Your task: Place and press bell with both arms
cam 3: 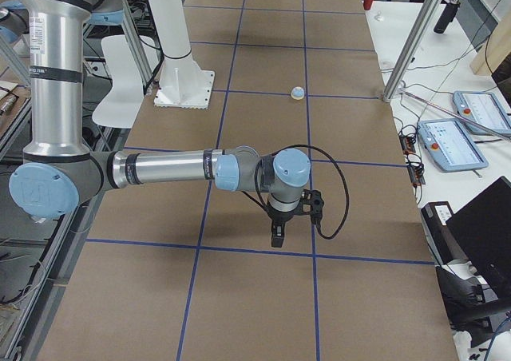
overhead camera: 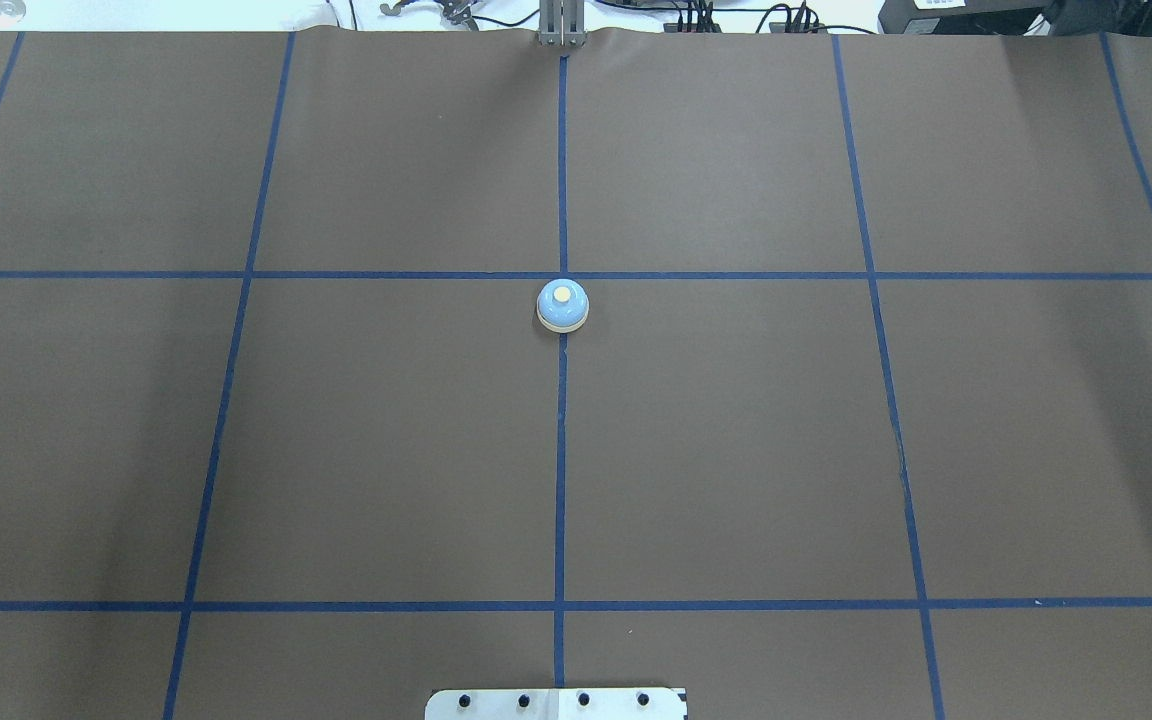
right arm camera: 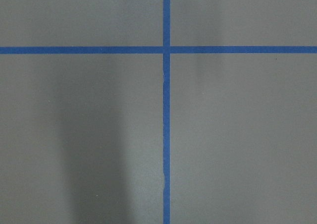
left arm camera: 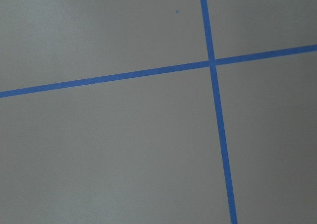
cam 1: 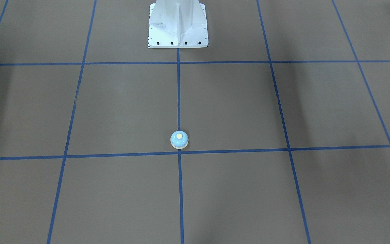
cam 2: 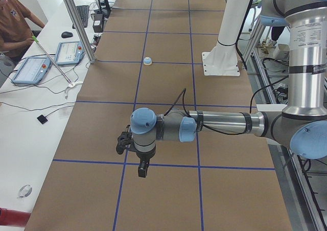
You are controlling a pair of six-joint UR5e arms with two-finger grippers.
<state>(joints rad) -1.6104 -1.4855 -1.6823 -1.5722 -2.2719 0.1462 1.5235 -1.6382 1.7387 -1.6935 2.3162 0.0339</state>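
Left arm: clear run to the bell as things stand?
Probably yes: the bell sits uncovered on the table, and nothing stands between it and the left gripper.

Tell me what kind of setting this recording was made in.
Likely a robotics lab: a brown-papered table gridded with blue tape, teach pendants on a side bench, an operator seated beside it.
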